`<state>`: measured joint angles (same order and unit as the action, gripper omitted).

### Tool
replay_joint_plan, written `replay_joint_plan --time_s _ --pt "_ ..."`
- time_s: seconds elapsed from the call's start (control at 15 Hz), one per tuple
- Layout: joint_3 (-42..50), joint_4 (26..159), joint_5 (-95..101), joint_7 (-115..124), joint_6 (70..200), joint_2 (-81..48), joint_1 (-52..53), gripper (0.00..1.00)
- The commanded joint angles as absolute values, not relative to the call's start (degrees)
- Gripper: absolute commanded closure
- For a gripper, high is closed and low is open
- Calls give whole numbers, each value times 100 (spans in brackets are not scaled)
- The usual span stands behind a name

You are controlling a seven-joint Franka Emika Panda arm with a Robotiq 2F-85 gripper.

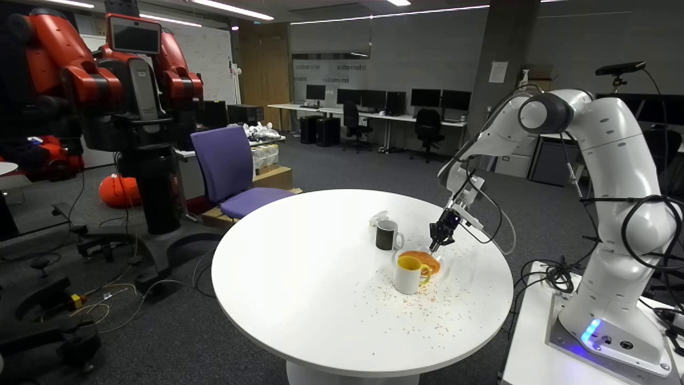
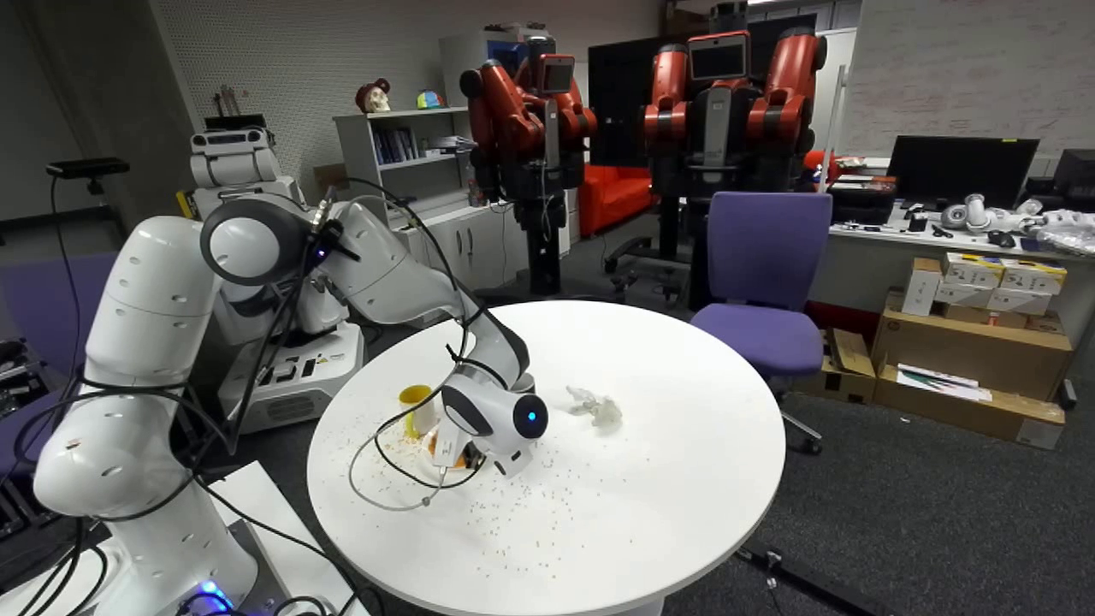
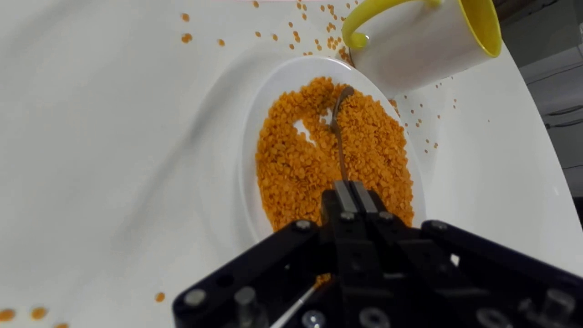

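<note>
My gripper (image 3: 350, 186) points down over a white plate (image 3: 249, 173) of orange lentils (image 3: 291, 168). Its fingers are shut on a thin metal spoon (image 3: 339, 123), whose head lies among the lentils towards the plate's far side. Two bare white patches show in the lentils beside the spoon. A white mug with yellow inside and handle (image 3: 410, 45) stands by the plate's rim. In an exterior view the gripper (image 1: 433, 247) is at the edge of the plate, and a black and grey mug (image 1: 386, 236) stands nearby. In an exterior view the arm (image 2: 488, 411) hides most of the plate.
Loose lentils lie scattered on the round white table (image 1: 299, 267) around the plate. A crumpled clear plastic piece (image 2: 599, 409) lies on the table, behind the dark mug in an exterior view (image 1: 379, 216). A purple chair (image 2: 761, 334) stands close to the table. Cables hang from the arm.
</note>
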<state>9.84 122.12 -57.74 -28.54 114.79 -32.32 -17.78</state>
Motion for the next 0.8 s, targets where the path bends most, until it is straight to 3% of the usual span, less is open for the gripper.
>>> replay_joint_plan --time_s 0.0,0.73 --pt "945 12358 -5853 -3210 11899 -3094 -1736 99" --pt "870 12481 -5903 -4165 12368 -3021 -1625 99"
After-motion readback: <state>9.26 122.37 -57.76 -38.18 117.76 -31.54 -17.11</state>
